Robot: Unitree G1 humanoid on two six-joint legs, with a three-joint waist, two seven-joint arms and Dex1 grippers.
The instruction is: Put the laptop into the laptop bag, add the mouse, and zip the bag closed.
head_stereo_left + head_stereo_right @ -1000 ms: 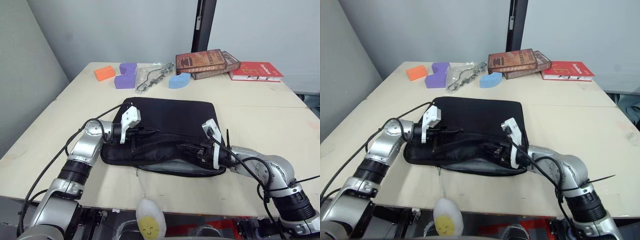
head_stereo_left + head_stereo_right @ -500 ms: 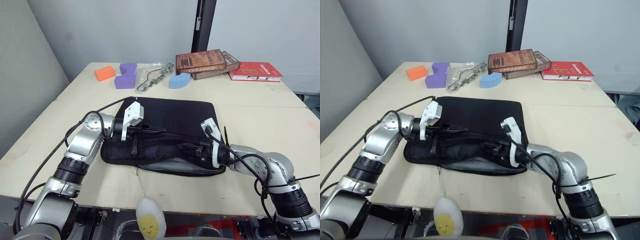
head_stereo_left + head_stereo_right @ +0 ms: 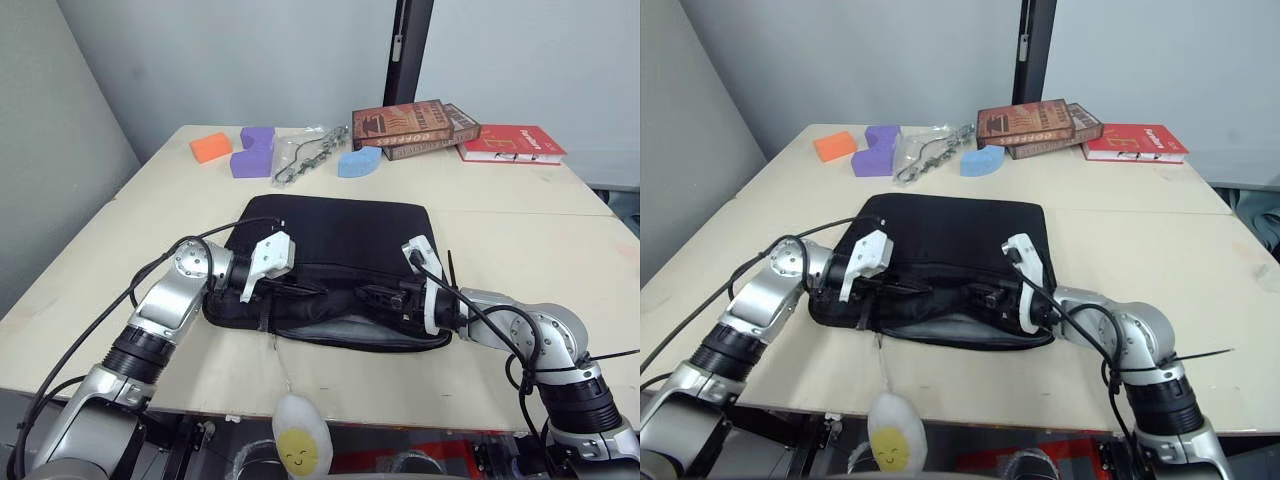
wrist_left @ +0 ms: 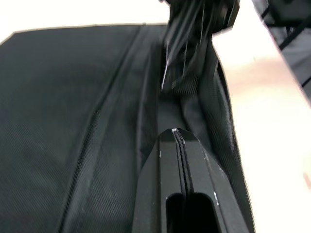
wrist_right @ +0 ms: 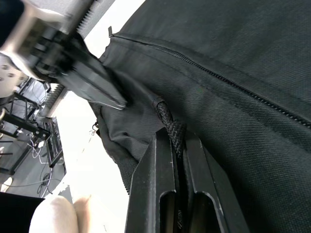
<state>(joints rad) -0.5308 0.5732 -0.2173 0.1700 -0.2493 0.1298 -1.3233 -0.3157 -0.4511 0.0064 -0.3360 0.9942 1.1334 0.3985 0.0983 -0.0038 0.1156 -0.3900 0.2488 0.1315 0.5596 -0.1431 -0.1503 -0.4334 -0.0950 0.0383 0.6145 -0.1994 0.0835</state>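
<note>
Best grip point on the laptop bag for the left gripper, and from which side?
Probably the near open edge of the laptop bag, at its left end, coming in low from the robot's side. That lip gapes above the table, so thin fabric is exposed there, while the flat top panel offers nothing to pinch. The left gripper is shut at that edge; the right gripper pinches a black cord further along.

A pale beige wooden table [image 3: 520, 240] with a seam running across its middle stands against a plain light grey wall [image 3: 230, 60]. A second grey wall [image 3: 40, 150] runs along the table's left edge. A narrow black vertical post [image 3: 411, 45] rises behind the far edge. Soft, even light falls over everything.
</note>
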